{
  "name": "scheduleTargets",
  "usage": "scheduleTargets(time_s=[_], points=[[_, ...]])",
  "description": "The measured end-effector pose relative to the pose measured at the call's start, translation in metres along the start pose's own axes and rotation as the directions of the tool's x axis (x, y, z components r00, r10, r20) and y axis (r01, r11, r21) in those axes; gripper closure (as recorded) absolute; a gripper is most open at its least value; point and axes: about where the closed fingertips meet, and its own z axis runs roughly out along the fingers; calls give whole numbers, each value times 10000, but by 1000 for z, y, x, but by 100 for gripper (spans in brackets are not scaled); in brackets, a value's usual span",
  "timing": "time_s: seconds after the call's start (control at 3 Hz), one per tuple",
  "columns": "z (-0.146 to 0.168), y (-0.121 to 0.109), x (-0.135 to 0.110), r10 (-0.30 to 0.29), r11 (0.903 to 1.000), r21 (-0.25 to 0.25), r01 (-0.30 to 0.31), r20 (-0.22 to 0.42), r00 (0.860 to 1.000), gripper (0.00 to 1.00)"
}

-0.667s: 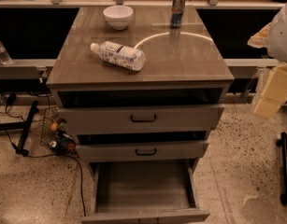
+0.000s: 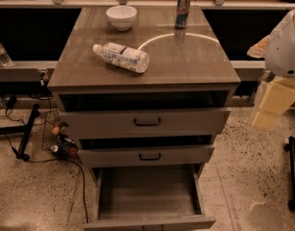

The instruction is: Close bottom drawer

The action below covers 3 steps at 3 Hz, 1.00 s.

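The bottom drawer (image 2: 148,198) of the grey-taupe cabinet (image 2: 147,76) is pulled far out. Its empty inside shows, and its front (image 2: 149,223) lies at the lower edge of the view. The middle drawer (image 2: 147,156) and the top drawer (image 2: 147,122) above it stand slightly out, each with a small black pull. My gripper (image 2: 276,102), a cream-coloured piece below the white arm (image 2: 286,42), hangs at the right edge. It is to the right of the cabinet above the height of its top and touches nothing.
On the cabinet top lie a plastic bottle (image 2: 120,57) on its side, a white bowl (image 2: 121,17) and an upright can (image 2: 182,4). A wire basket with small objects (image 2: 58,138), cables and a black stand (image 2: 27,131) are on the left floor. A black leg (image 2: 293,172) is at the right.
The arm and gripper at the right edge have dropped slightly. The drawers and the things on the top have not moved.
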Motion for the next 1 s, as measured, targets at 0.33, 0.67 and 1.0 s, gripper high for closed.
scheduleTargets(time_s=[0.33,0.67,1.0], points=[[74,26,3,-736,9959,-506,752,324,9968,0],[160,62,11,-1330,9836,-1171,1373,441,9901,0],[213,92,15,-1644,9703,-1708,1715,551,9849,0]])
